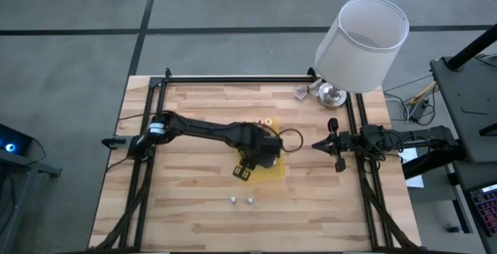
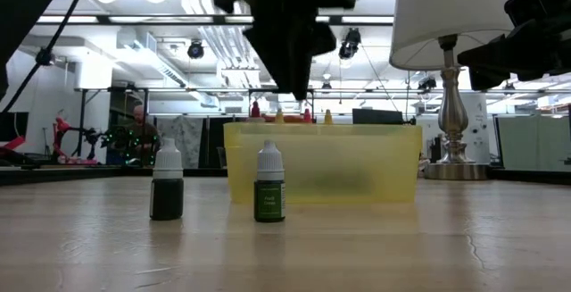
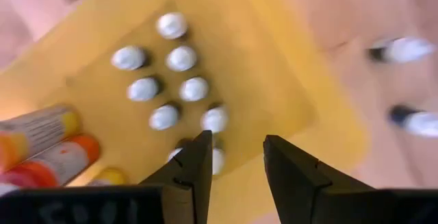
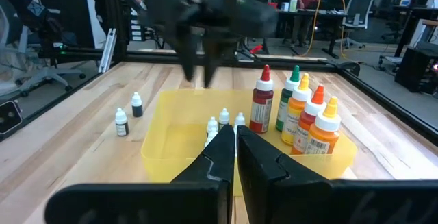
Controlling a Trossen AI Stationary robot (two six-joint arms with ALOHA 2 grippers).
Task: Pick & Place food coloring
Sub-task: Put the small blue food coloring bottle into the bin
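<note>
Inside the yellow bin point(image 4: 164, 157) several small bottles point(image 3: 181, 58) already stand; two bottles point(image 2: 167, 183) remain on the tabletop point(image 2: 375, 247), the left gripper point(image 3: 236, 166) hovering released and empty, the right gripper point(image 4: 235, 157) clenched on nothing.

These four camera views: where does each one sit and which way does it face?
High view: overhead, straight down on the wooden table; both arms show.
Low view: at tabletop height, facing the translucent yellow plastic bin.
Left wrist view: on the left arm, looking into the bin; left gripper open, empty.
Right wrist view: on the right arm; right gripper shut.
Shared: the bin.
</note>
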